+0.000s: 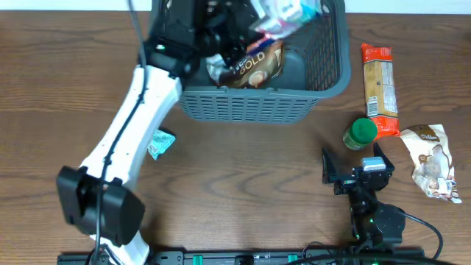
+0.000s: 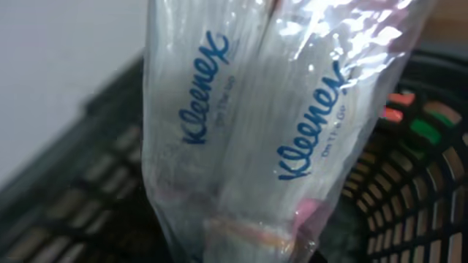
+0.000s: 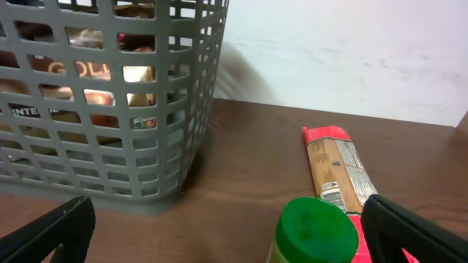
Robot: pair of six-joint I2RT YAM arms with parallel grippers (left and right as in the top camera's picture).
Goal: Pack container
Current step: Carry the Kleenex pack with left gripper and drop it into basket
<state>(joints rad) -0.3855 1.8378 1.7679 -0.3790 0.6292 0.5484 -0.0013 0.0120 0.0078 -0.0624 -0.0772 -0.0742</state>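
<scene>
"What could go wrong here?"

"The slick Kleenex pack [image 2: 241, 131] could slip and catch the rim. It hides the left gripper [image 1: 243, 31], so nobody can tell how its fingers sit."

"And the container [image 1: 243, 107]?"

"It's a grey lattice basket at the table's far edge, packets inside. The right gripper [image 3: 227, 212] waits nearby, fingers spread."

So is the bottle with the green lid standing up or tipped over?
Standing up: seen from overhead, the green-lidded bottle shows its round lid facing straight up.
</scene>
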